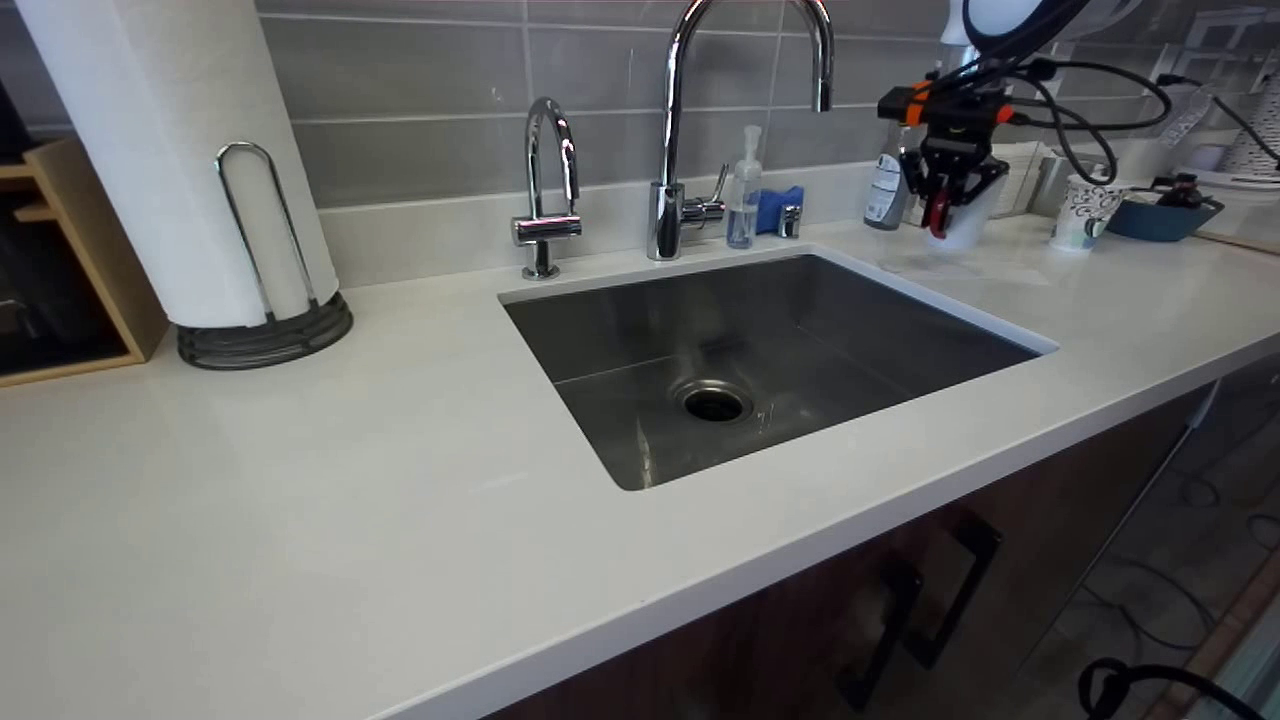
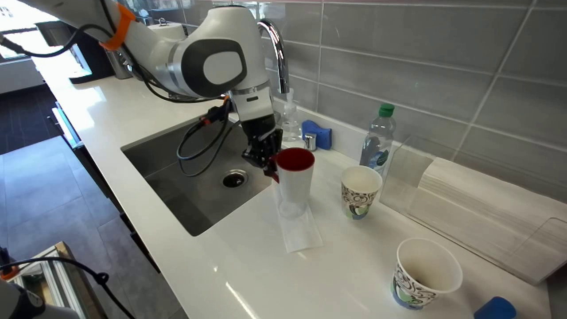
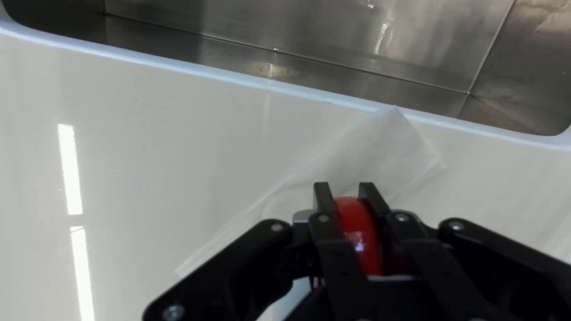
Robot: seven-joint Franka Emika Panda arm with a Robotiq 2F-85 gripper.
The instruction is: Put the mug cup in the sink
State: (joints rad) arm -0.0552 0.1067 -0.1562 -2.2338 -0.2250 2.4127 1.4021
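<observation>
Gripper (image 3: 348, 191) is clamped on the red handle (image 3: 359, 236) of the mug cup (image 2: 296, 184), mid-frame in an exterior view, just right of the sink (image 2: 199, 199); lift unclear. Grasp looks made; next: carry left, lower in.

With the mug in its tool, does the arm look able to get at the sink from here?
Probably yes: the tool grips the mug by its red handle just beside the sink, and nothing upright shows between them; the tall faucet stands at the sink's back edge.
</observation>
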